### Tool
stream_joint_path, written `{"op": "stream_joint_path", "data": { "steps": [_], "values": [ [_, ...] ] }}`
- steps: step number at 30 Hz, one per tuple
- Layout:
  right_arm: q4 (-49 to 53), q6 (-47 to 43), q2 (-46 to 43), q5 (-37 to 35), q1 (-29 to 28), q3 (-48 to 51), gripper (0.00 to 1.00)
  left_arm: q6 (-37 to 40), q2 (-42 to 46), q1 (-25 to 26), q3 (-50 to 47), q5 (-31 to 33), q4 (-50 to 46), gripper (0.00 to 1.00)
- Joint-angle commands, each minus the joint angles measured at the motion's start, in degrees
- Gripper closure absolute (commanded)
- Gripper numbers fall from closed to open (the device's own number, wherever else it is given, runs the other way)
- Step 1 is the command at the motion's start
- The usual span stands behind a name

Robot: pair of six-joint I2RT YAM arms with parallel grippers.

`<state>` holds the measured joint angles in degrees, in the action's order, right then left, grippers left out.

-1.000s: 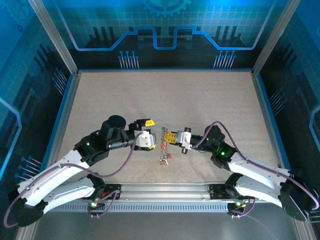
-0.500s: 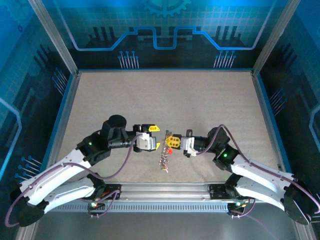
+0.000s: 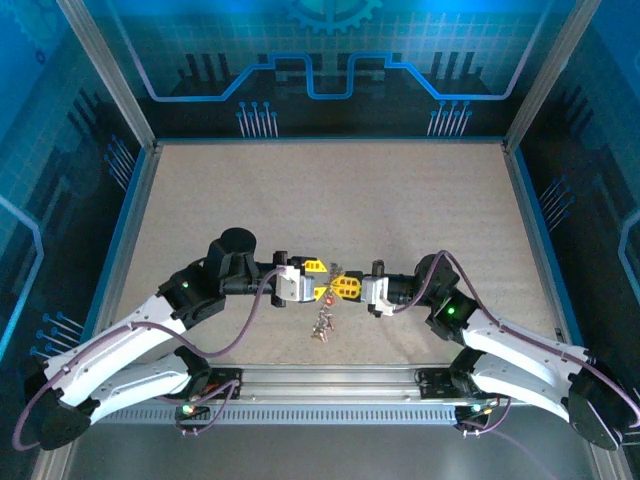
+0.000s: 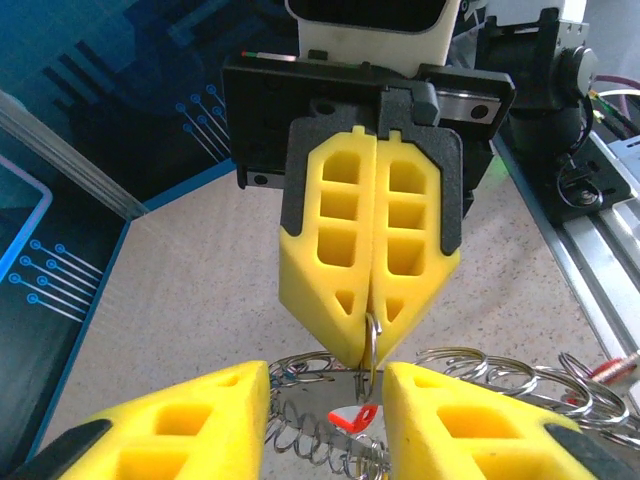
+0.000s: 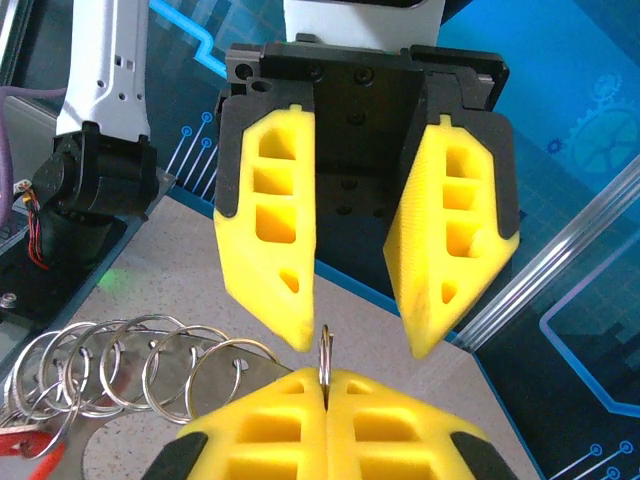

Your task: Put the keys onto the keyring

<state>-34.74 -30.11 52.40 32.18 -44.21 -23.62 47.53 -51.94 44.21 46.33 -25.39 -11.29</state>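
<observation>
Both arms reach to the near middle of the beige table (image 3: 400, 200), their yellow fingertips facing each other. The right gripper (image 3: 338, 287) has its jaws pressed together on the edge of the thin silvery metal keyring (image 4: 372, 345), which stands upright between the parted fingers of the left gripper (image 3: 320, 279). A string of linked silver rings (image 5: 150, 350) lies beside it, and small silvery keys (image 3: 322, 322) cluster just nearer the arm bases.
</observation>
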Motion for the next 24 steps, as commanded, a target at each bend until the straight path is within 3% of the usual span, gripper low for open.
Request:
{"op": "stream_joint_path", "data": {
  "steps": [1,4,9,19,22,24],
  "values": [
    [-3.0,-0.9,-1.2,0.7,0.0,-1.3,1.0,0.2,0.3,-0.3,0.8,-2.5,-0.4,0.64],
    [-3.1,-0.4,-0.9,0.8,0.0,-1.6,1.0,0.9,0.3,-0.3,0.3,-1.5,-0.9,0.64],
    [-2.8,-0.3,-0.4,1.4,0.1,-2.2,1.0,2.5,-0.7,-0.2,0.9,-1.0,-2.6,0.77],
    [-2.4,0.3,1.2,1.1,0.2,-3.5,1.0,5.4,-2.1,-0.1,1.0,0.5,-1.9,0.74],
    [-2.3,0.1,1.7,1.3,0.2,-3.7,1.0,5.4,-2.5,-0.2,1.8,-0.4,-1.9,0.83],
    [-2.3,-0.4,2.4,1.1,0.2,-3.8,1.0,4.8,-2.4,-0.1,2.4,-0.4,-2.5,0.96]
  ]
}}
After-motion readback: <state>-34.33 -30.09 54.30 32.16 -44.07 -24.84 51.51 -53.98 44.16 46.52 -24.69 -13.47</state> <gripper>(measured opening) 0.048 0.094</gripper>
